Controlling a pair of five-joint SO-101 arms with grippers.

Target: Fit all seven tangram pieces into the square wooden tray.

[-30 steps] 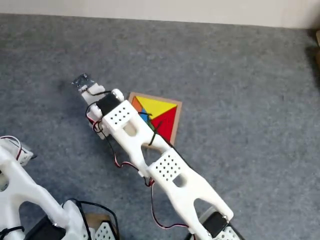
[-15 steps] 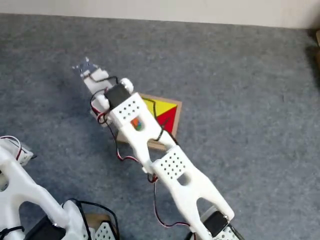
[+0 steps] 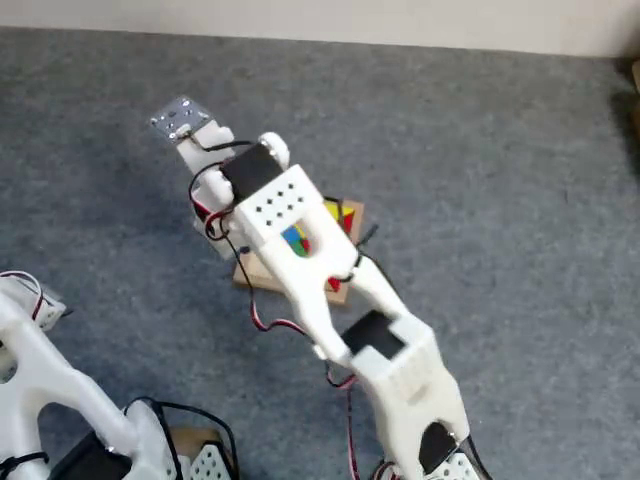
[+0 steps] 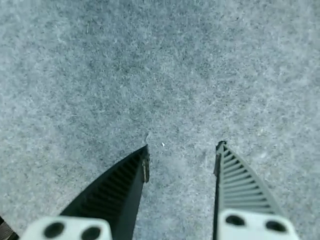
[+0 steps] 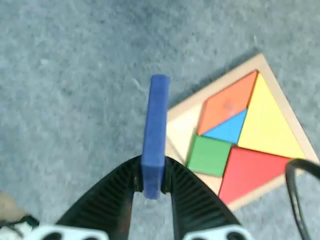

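Wooden tray [image 3: 254, 273] mostly under right arm [image 3: 290, 215], left arm [image 3: 40, 372] cut by edge

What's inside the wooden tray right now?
Orange, light-blue, yellow, green and red pieces, plus a bare slot. The right claw holds a dark-blue piece covering the slot's edge.

the right gripper [image 5: 152, 172] is clamped on a blue piece [image 5: 156, 125] set upright between its fingers; the left gripper [image 4: 182, 150] is spread open.
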